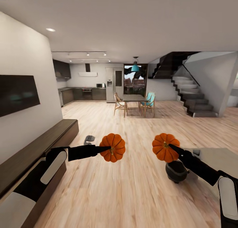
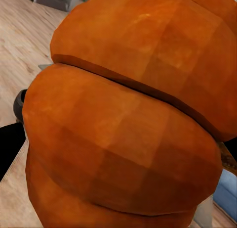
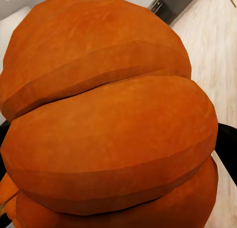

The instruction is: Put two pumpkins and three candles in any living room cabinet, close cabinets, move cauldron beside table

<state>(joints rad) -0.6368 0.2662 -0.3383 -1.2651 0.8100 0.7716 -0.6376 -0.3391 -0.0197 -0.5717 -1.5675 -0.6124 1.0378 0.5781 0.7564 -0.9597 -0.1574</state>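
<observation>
While both arms are loaded, each is carrying one pumpkin out in front at roughly chest height: left gripper (image 1: 106,148) clamped on the left pumpkin (image 1: 112,147), right gripper (image 1: 169,145) clamped on the right pumpkin (image 1: 165,147). Fingertips are buried in the fruit near the stems, so closed on them, not open. Wrist cams confirm it, orange ribs right up against each lens (image 2: 123,119) (image 3: 108,124). Cauldron (image 1: 176,171) sits on the wood floor just below the right arm, near the edge of a pale rug (image 1: 218,157); whether it already counts as next to the table I can't judge from here. Cabinet (image 1: 39,145) runs along the left wall under the dark TV (image 1: 16,94), just beside the left arm; its top is visible, fronts mostly hidden by the arm, so can't tell if any drawer is open. Small grey object (image 1: 89,139) near the left pumpkin is part of my own left gripper; no candles I can make out. Farther back: dining table with chairs (image 1: 134,104), kitchen, staircase (image 1: 191,96) at right. Step in hand, as I read it: hauling both pumpkins to storage. Next move needs a turn left toward the cabinet and an open drawer, and with both grippers full one pumpkin probably has to be set down first.
</observation>
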